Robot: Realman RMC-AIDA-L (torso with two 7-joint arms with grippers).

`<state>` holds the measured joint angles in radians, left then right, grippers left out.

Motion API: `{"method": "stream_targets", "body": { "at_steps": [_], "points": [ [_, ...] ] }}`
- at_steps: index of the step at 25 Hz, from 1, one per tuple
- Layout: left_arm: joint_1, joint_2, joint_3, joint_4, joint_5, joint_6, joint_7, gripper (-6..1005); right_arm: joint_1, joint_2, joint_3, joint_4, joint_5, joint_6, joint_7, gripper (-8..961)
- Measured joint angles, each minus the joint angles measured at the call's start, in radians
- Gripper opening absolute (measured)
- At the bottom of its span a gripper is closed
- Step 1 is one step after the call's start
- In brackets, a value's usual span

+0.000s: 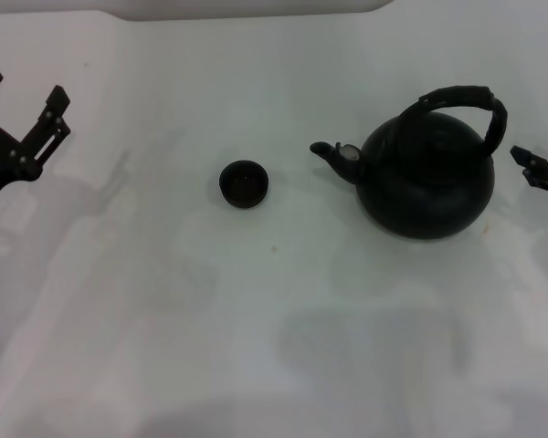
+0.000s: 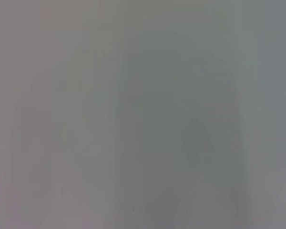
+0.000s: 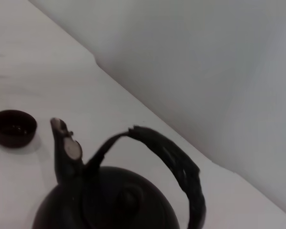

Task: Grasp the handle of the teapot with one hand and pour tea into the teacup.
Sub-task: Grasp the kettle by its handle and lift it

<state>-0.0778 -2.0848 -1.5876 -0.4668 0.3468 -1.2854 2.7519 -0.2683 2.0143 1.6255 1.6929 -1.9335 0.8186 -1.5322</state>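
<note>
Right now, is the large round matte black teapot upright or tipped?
Upright: the large round matte black teapot sits flat on the white table, its arched handle on top.

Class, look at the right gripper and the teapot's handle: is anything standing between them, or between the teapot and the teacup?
Nothing visible does. The right gripper sits just beside the handle, with bare table between the teapot and the teacup.

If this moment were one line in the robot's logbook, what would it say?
stage: before grasp | teapot: upright, spout toward teacup | handle: free | right gripper: beside teapot | left gripper: far left, idle
</note>
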Motion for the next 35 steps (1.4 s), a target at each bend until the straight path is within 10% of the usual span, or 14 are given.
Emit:
{"method": "stream_targets", "body": {
  "at_steps": [35],
  "points": [
    [-0.008, 0.001, -0.002, 0.007, -0.002, 0.002, -0.007, 823, 0.153, -0.002, -0.033, -0.194, 0.06, -0.085, 0.057, 732]
  ]
}}
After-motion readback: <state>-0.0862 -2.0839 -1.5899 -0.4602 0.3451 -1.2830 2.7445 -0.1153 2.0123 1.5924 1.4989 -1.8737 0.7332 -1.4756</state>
